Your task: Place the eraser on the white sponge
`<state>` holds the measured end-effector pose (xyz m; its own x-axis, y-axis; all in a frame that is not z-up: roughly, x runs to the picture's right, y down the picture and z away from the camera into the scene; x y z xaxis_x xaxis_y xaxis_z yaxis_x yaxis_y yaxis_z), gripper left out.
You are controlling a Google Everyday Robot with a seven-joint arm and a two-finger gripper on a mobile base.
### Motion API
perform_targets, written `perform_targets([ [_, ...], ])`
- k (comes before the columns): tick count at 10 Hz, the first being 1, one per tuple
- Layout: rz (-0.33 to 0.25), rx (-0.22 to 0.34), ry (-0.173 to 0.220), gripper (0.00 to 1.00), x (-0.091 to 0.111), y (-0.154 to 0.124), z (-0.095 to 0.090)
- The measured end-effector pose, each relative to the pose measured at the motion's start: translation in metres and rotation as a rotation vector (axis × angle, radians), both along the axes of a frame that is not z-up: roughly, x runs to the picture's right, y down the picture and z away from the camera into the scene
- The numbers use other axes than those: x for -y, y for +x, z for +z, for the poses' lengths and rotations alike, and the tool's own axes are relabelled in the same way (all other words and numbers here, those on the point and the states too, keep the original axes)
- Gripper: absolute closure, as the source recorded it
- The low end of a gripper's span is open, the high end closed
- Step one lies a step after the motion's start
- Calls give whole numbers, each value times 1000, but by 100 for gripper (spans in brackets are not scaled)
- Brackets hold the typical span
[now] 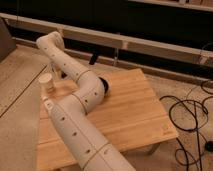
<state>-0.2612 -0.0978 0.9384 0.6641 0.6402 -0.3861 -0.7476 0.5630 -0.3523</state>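
My white arm runs from the bottom centre up to an elbow (91,93), then back-left to the wrist (50,44). The gripper (56,71) hangs below the wrist, over the left part of the wooden table (130,110), near the white upright cylinder (46,82). Only a thin grey part of it shows. The white sponge (48,104) lies flat at the table's left edge in front of the cylinder, and my arm partly covers it. The eraser is hidden from view.
A dark round object (105,86) sits on the table behind my elbow. Black cables (187,120) lie on the floor to the right. A metal rail (150,46) runs along the dark wall behind the table. Pale floor lies to the left.
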Motion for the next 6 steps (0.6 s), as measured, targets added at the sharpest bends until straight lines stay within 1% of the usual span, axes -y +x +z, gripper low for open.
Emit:
perform_targets([
  [3, 4, -3, -3, 100, 0, 4, 1],
  [5, 48, -12, -17, 100, 4, 28, 6],
  [6, 84, -17, -32, 100, 3, 45, 10],
])
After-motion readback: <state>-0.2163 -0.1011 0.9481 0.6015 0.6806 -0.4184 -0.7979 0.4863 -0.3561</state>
